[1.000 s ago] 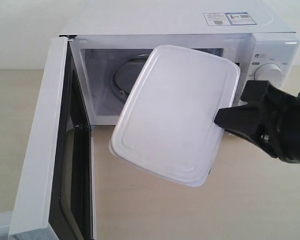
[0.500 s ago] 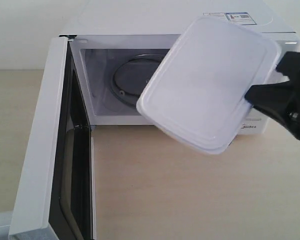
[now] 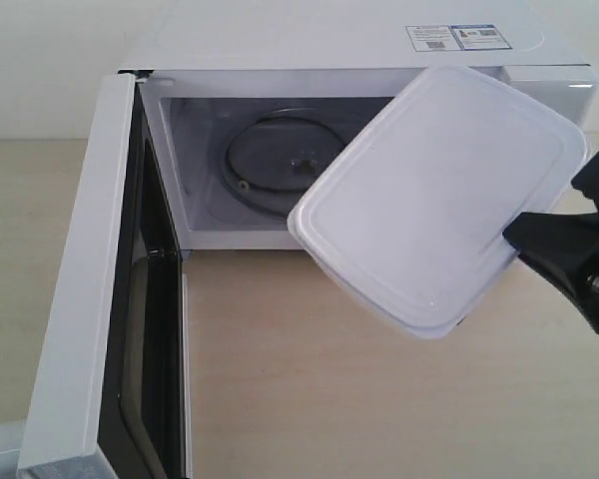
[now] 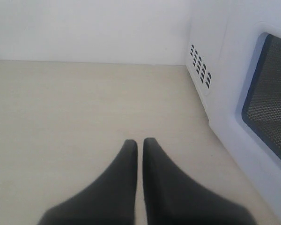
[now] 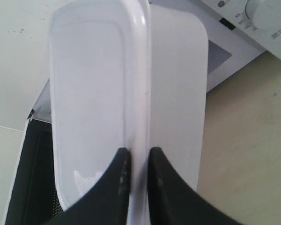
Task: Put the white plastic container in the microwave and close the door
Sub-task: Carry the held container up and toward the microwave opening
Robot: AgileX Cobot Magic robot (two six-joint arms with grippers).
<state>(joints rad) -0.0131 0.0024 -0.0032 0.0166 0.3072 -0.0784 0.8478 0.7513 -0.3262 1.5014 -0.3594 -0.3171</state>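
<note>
One white plastic container (tilted), rounded corners

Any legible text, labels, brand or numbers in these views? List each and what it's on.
No text reads clearly.
Stickers on the microwave top: print too small to read.
Markings beside the knob on the control panel: blurred, unreadable.
White plastic container, door: no text seen.
</note>
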